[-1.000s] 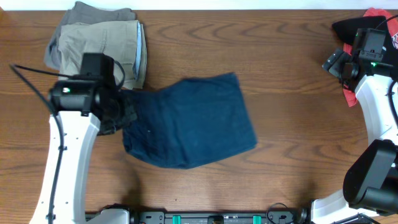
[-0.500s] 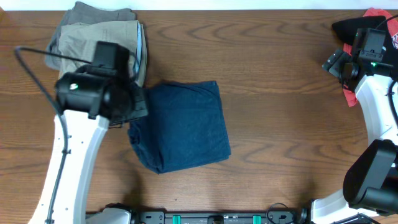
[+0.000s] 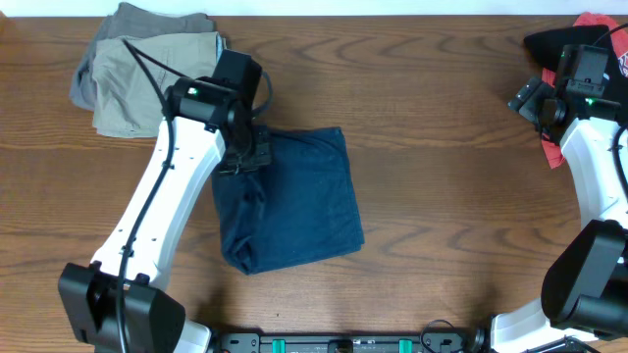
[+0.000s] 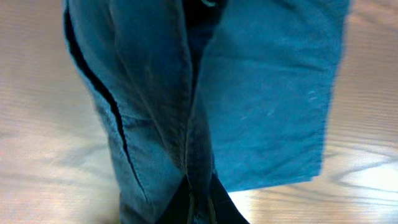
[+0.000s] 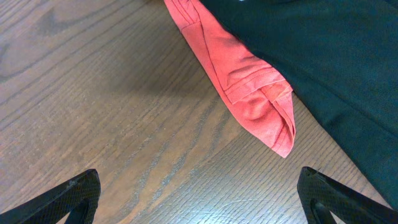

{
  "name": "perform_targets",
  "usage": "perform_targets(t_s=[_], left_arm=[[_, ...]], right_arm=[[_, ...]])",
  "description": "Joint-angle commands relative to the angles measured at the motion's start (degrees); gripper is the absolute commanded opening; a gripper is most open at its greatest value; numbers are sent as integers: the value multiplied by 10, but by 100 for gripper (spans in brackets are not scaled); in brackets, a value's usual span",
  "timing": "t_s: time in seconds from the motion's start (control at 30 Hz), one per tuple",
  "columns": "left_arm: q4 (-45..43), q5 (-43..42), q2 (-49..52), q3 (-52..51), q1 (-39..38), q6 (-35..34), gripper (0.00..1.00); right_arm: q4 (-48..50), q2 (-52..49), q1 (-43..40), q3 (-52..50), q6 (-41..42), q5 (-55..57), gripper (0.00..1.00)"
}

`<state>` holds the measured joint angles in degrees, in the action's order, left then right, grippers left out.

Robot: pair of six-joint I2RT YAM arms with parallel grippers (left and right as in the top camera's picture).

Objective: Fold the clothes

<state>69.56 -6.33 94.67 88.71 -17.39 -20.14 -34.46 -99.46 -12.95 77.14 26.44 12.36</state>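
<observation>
The navy blue shorts (image 3: 294, 211) lie folded in the middle of the table. My left gripper (image 3: 243, 157) is at their top left corner, shut on a pinched fold of the fabric. In the left wrist view the shorts (image 4: 261, 93) fill the frame and the fold runs down into the shut jaws (image 4: 200, 208). My right gripper (image 3: 535, 98) is open and empty at the far right, over bare wood; its fingertips show wide apart in the right wrist view (image 5: 199, 199).
Folded khaki shorts (image 3: 147, 74) on a grey garment sit at the back left, close to my left arm. A red cloth (image 5: 242, 81) and a black garment (image 5: 323, 56) lie at the back right by my right gripper.
My left gripper has swung right and away from the camera with the shorts' edge. The shorts went from spread out to a narrower folded shape. The right arm has not moved.
</observation>
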Motion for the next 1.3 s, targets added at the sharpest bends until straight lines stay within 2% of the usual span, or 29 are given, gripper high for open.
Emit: perform_targets(t_s=[0.0, 0.17, 0.53, 0.9, 1.13, 1.27], left_arm=[[-20, -39, 0, 3, -10, -10, 6], [-44, -78, 0, 3, -23, -10, 6], [-85, -78, 2, -19, -77, -14, 5], [-146, -85, 2, -87, -95, -64, 6], [-171, -167, 2, -88, -108, -63, 6], [-193, -183, 2, -88, -120, -64, 6]], right_arm=[[2, 6, -1, 6, -8, 7, 99], [2, 6, -1, 6, -8, 7, 99], [2, 6, -1, 6, -8, 7, 99], [2, 6, -1, 6, -8, 7, 99], [2, 6, -1, 6, -8, 7, 99], [2, 6, -1, 6, -8, 7, 99]])
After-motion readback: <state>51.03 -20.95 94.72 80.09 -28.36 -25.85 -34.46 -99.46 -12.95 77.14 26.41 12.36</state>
